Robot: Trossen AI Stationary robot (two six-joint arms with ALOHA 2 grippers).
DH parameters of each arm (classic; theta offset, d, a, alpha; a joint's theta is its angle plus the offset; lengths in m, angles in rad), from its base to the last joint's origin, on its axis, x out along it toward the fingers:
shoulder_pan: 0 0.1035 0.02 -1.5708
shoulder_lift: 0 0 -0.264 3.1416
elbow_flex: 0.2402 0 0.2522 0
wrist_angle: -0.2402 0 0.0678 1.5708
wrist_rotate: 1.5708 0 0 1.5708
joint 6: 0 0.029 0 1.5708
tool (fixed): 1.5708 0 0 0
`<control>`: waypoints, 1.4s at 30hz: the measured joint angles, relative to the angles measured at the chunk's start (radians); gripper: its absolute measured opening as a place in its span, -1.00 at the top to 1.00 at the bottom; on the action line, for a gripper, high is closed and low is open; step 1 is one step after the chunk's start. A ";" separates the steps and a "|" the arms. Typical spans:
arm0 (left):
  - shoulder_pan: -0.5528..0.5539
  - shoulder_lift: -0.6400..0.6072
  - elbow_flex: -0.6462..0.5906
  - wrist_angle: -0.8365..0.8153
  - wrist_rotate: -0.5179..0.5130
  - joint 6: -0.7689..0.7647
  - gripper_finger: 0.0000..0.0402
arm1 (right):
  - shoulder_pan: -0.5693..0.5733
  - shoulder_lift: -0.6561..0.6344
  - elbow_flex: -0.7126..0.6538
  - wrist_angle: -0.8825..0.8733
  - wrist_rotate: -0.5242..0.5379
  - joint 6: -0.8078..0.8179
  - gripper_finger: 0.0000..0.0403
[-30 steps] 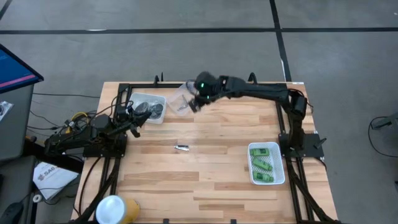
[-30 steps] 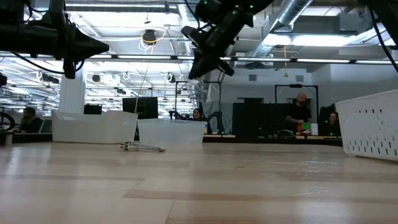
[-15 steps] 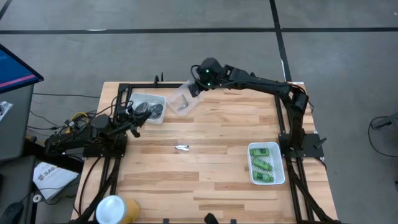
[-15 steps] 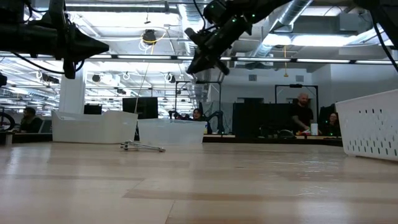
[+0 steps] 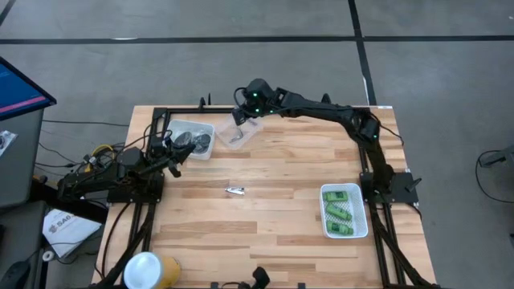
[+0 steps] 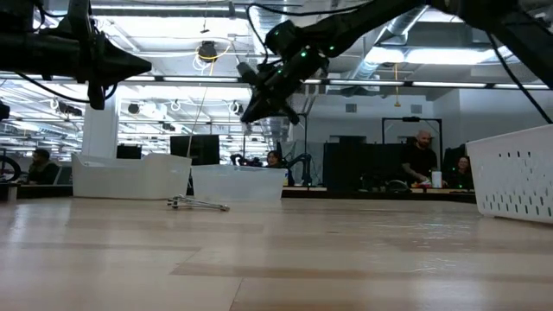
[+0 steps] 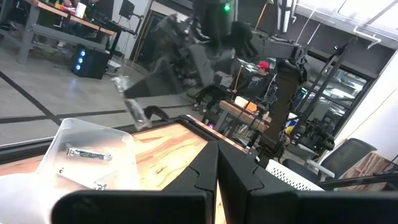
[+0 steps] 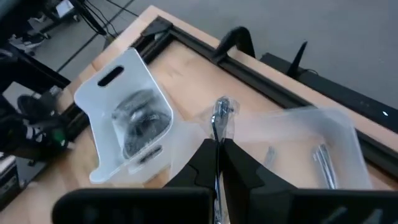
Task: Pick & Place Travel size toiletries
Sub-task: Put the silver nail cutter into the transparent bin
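My right gripper point(image 5: 241, 115) hangs above the far end of the clear plastic tub point(image 5: 234, 133) and is shut on a thin silver grooming tool point(image 8: 220, 113). More silver tools point(image 8: 322, 157) lie inside that tub. Another silver tool point(image 5: 234, 190) lies flat on the table's middle. Dark grey round jars point(image 5: 196, 141) sit in a white tray point(image 5: 186, 128) to the left of the tub. Green bottles point(image 5: 341, 213) lie in the white mesh basket point(image 5: 325, 229) on the right. My left gripper point(image 5: 173, 154) waits shut near the white tray. My right gripper pinches the silver tool between its two fingers, which lie along the tool's length. The tool's free end point(image 8: 222, 106) sticks out past the fingertips. The tool is lifted clear, above the tub's rim point(image 8: 273, 118). The held end is hidden between the fingers.
The black frame rail point(image 5: 185, 109) runs along the table's far edge just behind the tub. In the low view the loose tool point(image 6: 198, 204) lies ahead of both tubs, and the basket wall point(image 6: 514, 173) stands on the right. Bare wood point(image 5: 265, 233) spans the near half.
My right gripper has moved toward the table's left and far edge, from above the tub's right side to above its far end. It stays shut on the silver tool throughout.
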 joint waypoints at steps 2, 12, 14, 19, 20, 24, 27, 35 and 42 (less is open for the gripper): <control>0.000 0.000 0.000 0.000 0.000 0.000 0.99 | 0.000 0.038 0.043 -0.004 0.000 0.000 0.99; 0.000 0.000 0.000 0.000 0.000 0.000 0.99 | -0.001 0.187 0.239 -0.192 -0.003 0.001 0.99; 0.000 0.000 0.000 0.000 0.000 0.000 0.99 | 0.000 0.200 0.261 -0.210 -0.003 0.002 0.99; 0.000 0.000 0.000 0.000 0.000 0.000 0.99 | 0.001 0.198 0.266 -0.228 0.025 0.002 0.95; 0.000 0.000 0.000 0.000 0.000 0.001 0.99 | 0.001 0.198 0.266 -0.237 0.031 0.001 0.94; 0.000 0.000 0.000 0.000 0.000 0.001 0.99 | -0.003 0.198 0.265 -0.250 0.034 0.002 0.91; 0.000 0.000 0.000 0.000 0.000 0.002 0.99 | -0.003 0.198 0.265 -0.255 0.034 0.002 0.89; 0.000 0.000 0.000 0.000 0.000 0.002 0.98 | -0.009 0.198 0.265 -0.249 0.031 0.002 0.49; 0.000 0.000 0.000 0.001 0.001 0.003 0.88 | -0.014 0.185 0.285 -0.261 0.003 0.000 -0.01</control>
